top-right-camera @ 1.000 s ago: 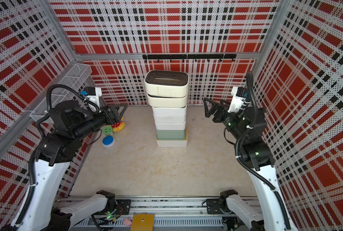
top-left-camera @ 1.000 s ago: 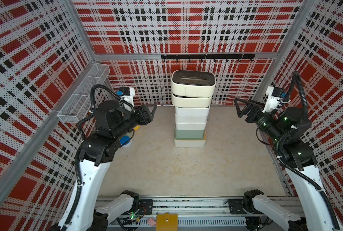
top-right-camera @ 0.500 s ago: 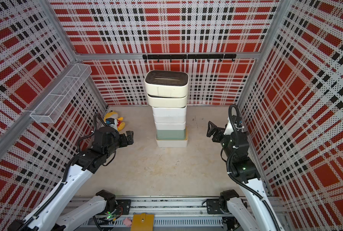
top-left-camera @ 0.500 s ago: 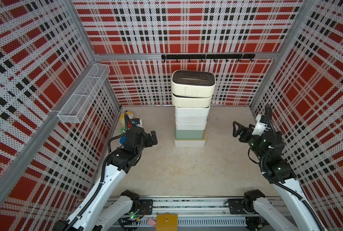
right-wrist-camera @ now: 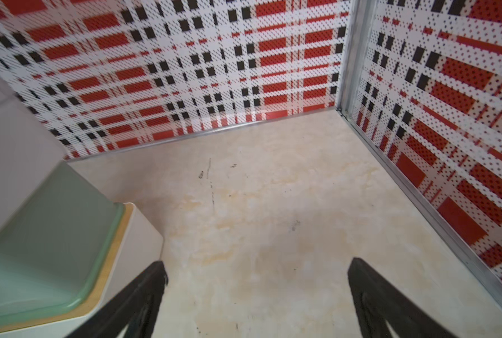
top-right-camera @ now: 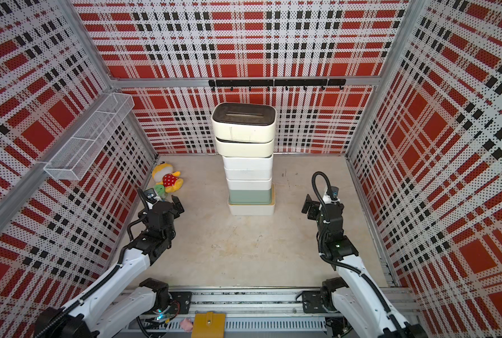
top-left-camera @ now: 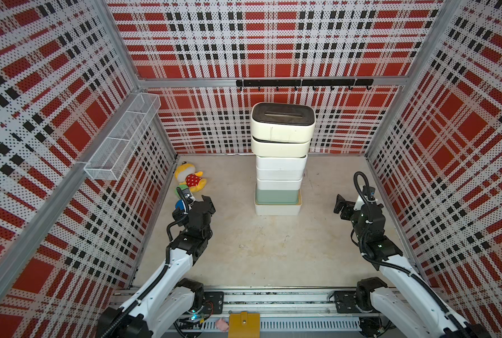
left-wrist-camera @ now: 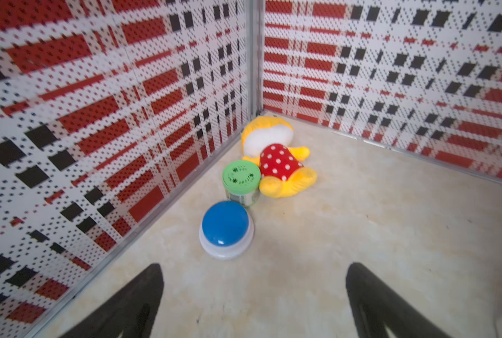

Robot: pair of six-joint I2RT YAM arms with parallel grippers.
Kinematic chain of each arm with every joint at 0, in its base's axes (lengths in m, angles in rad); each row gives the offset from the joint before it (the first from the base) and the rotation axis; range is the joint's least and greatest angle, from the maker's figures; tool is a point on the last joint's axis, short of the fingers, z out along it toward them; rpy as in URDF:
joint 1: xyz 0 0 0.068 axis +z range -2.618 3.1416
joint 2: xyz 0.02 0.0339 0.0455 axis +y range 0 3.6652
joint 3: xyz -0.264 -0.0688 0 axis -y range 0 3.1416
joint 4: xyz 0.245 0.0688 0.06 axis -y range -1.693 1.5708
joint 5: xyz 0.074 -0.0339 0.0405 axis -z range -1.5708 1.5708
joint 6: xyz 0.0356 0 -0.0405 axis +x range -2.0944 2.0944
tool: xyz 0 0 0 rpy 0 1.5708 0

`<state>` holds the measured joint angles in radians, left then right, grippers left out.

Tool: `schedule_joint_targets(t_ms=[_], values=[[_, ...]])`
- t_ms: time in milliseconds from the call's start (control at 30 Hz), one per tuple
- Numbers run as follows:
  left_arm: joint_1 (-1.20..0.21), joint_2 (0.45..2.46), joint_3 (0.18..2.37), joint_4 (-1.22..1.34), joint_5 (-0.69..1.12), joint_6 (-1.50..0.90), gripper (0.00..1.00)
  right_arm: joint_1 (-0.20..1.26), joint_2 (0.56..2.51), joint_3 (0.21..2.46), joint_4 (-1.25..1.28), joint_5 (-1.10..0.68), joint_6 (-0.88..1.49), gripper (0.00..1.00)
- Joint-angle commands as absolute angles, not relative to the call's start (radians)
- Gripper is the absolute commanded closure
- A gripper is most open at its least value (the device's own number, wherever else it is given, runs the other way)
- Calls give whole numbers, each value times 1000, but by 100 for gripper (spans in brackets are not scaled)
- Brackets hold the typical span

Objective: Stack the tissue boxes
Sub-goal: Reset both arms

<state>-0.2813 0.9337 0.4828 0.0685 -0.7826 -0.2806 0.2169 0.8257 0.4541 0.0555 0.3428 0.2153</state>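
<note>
Along the left wall, a white wire-mesh basket (top-left-camera: 121,140) hangs above the beige tabletop (top-left-camera: 273,251). In the far-left corner lies a yellow plush toy in a red, white-dotted dress (left-wrist-camera: 276,158), with a small green-lidded jar (left-wrist-camera: 241,178) right beside it and a blue dome button on a white base (left-wrist-camera: 225,224) just beside the jar. The left gripper (left-wrist-camera: 255,272) hovers near the button, its black fingers spread wide with nothing between them.

In the middle of the table, toward the back wall, the tissue boxes (top-left-camera: 279,164) stand in one column. A white box with a tan wood lid (right-wrist-camera: 138,231) sits at the bottom and a mint-green box (right-wrist-camera: 47,228) rests on it. Plain white boxes come above that, and a rounded cream box with a dark slotted lid (top-left-camera: 282,115) is on top.

To the right, near the stack's foot but not touching it, the right gripper (top-left-camera: 341,206) is likewise spread wide and empty, well above bare table.
</note>
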Motion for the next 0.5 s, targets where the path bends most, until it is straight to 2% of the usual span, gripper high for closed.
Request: schedule_joint_targets(t_ms=[0, 267, 467], values=[[-265, 999, 432, 302, -842, -184, 1, 195, 855, 452, 203, 435, 138, 0], [-257, 1254, 355, 705, -708, -19, 1, 150, 967, 328, 467, 470, 63, 0], [-249, 1469, 232, 1206, -645, 104, 1, 118, 1150, 262, 747, 447, 29, 0]])
